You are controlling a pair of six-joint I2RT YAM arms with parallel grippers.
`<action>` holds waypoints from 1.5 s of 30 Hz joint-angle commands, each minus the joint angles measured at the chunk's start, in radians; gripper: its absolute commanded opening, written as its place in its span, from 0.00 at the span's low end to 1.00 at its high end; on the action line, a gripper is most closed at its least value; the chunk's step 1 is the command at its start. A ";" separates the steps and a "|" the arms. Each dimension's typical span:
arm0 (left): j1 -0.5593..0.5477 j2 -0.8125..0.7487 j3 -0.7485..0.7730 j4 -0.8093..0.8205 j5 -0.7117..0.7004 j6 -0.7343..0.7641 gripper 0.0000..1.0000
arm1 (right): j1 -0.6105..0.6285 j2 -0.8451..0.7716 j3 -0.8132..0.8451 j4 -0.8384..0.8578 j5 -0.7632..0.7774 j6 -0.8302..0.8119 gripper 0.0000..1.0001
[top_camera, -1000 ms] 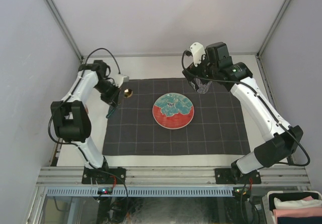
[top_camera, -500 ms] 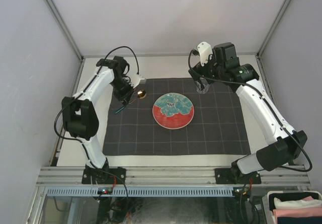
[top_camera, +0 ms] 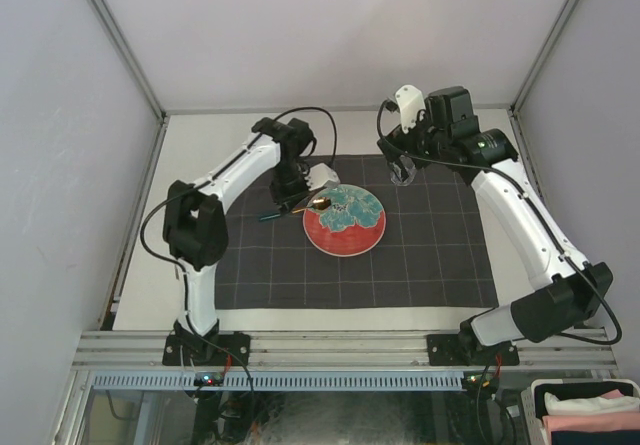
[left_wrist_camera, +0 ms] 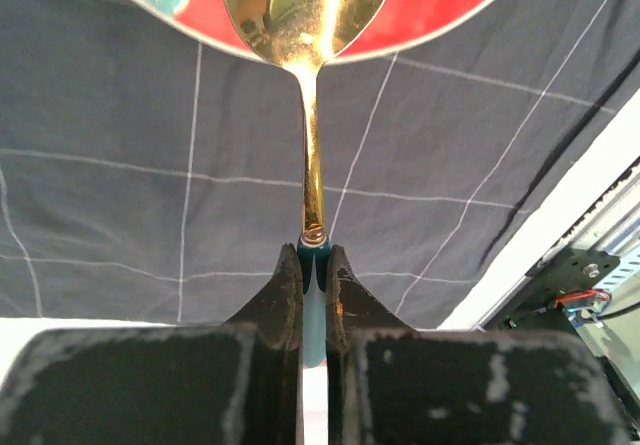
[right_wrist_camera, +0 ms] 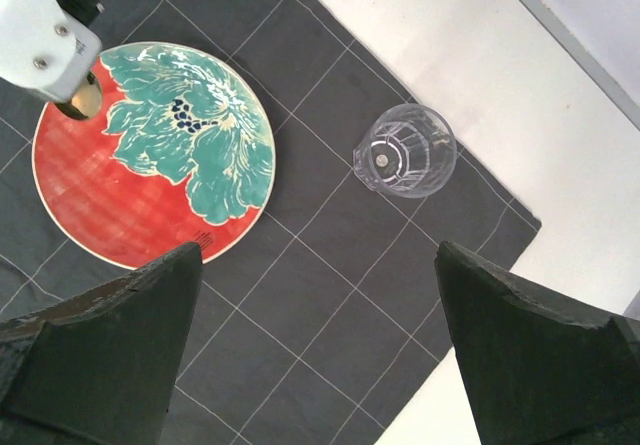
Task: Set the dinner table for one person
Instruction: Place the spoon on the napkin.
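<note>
Clamping the spoon (left_wrist_camera: 312, 135) by its teal handle, the left gripper (left_wrist_camera: 313, 260) aims its long axis rightward, bowl over the plate's (top_camera: 350, 237) left rim above the cloth (top_camera: 440, 255) on the table (top_camera: 230, 130), while farther back the right gripper (right_wrist_camera: 318, 255) gapes empty above the glass (right_wrist_camera: 405, 150).
</note>
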State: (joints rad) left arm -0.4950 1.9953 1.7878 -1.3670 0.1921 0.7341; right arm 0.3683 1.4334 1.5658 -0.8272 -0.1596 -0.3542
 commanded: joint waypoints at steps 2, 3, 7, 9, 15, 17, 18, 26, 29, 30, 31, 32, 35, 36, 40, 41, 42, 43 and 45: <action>-0.039 0.008 0.125 -0.001 0.020 0.028 0.00 | -0.016 -0.070 -0.006 0.019 0.001 -0.004 1.00; -0.046 0.010 0.129 -0.004 0.018 0.040 0.00 | -0.017 -0.074 -0.010 0.019 0.005 -0.006 1.00; -0.089 0.032 0.116 -0.034 0.016 0.066 0.00 | -0.027 -0.088 -0.020 0.013 0.007 -0.013 1.00; -0.116 0.058 0.120 -0.041 0.027 0.047 0.00 | -0.035 -0.092 -0.021 0.006 0.010 -0.015 1.00; -0.186 0.137 0.235 -0.018 0.065 -0.055 0.00 | -0.076 -0.113 -0.036 -0.014 -0.029 -0.011 1.00; -0.207 0.174 0.284 -0.018 0.064 -0.089 0.00 | -0.085 -0.126 -0.054 -0.020 -0.047 -0.015 1.00; -0.219 0.189 0.302 -0.016 0.067 -0.101 0.00 | -0.088 -0.132 -0.061 -0.021 -0.055 -0.016 1.00; -0.300 0.266 0.340 0.040 0.064 -0.178 0.00 | -0.131 -0.195 -0.136 -0.040 -0.088 0.002 1.00; -0.339 0.289 0.370 0.043 0.068 -0.188 0.00 | -0.155 -0.234 -0.184 -0.050 -0.098 -0.014 1.00; -0.353 0.296 0.384 0.043 0.066 -0.189 0.00 | -0.165 -0.247 -0.203 -0.049 -0.095 -0.021 1.00; -0.369 0.302 0.404 0.043 0.065 -0.191 0.00 | -0.177 -0.259 -0.222 -0.047 -0.086 -0.025 1.00; -0.386 0.311 0.416 0.041 0.063 -0.192 0.00 | -0.187 -0.269 -0.241 -0.042 -0.071 -0.029 1.00; -0.435 0.341 0.485 0.024 0.053 -0.196 0.00 | -0.239 -0.288 -0.287 -0.023 -0.063 -0.044 1.00; -0.453 0.350 0.509 0.017 0.049 -0.197 0.00 | -0.260 -0.292 -0.302 -0.013 -0.066 -0.044 1.00; -0.512 0.363 0.553 0.022 0.039 -0.202 0.00 | -0.336 -0.295 -0.354 0.038 -0.066 -0.036 1.00; -0.526 0.364 0.552 0.026 0.035 -0.202 0.00 | -0.351 -0.296 -0.363 0.054 -0.049 -0.035 1.00; -0.538 0.364 0.552 0.029 0.033 -0.204 0.00 | -0.367 -0.300 -0.373 0.072 -0.030 -0.027 1.00; -0.547 0.365 0.550 0.031 0.032 -0.208 0.00 | -0.384 -0.304 -0.383 0.100 -0.010 -0.016 1.00; -0.560 0.367 0.547 0.037 0.037 -0.219 0.00 | -0.426 -0.319 -0.408 0.132 0.020 -0.010 1.00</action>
State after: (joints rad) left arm -1.0279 2.3623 2.2967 -1.3418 0.2302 0.5327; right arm -0.0036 1.1534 1.1801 -0.8310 -0.1970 -0.3813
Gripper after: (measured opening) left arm 0.047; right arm 0.995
